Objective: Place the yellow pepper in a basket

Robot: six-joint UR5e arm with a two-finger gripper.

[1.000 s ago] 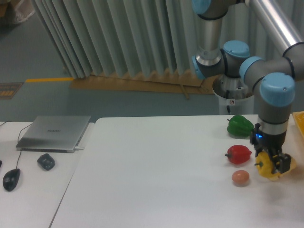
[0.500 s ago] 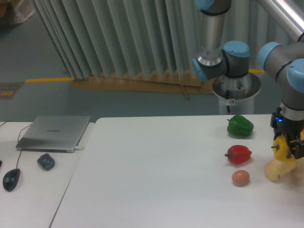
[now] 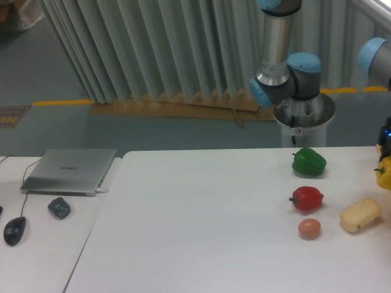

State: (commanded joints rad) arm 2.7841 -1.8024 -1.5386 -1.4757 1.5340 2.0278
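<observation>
1. I see the arm's base joint [image 3: 287,79] behind the tabletop [image 3: 201,220] at 2 o'clock.
2. The wrist is cut off at the 3 o'clock frame edge.
3. The yellow pepper [image 3: 385,175] hangs there, above the tabletop.
4. I cannot tell how the fingers stand; they are out of view.
5. The beige lump [image 3: 360,214] lies below the pepper.

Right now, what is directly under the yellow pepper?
Nothing visible: the yellow pepper hangs at the frame's right edge, above the white table. The end effector holding it is mostly cut off.
</observation>
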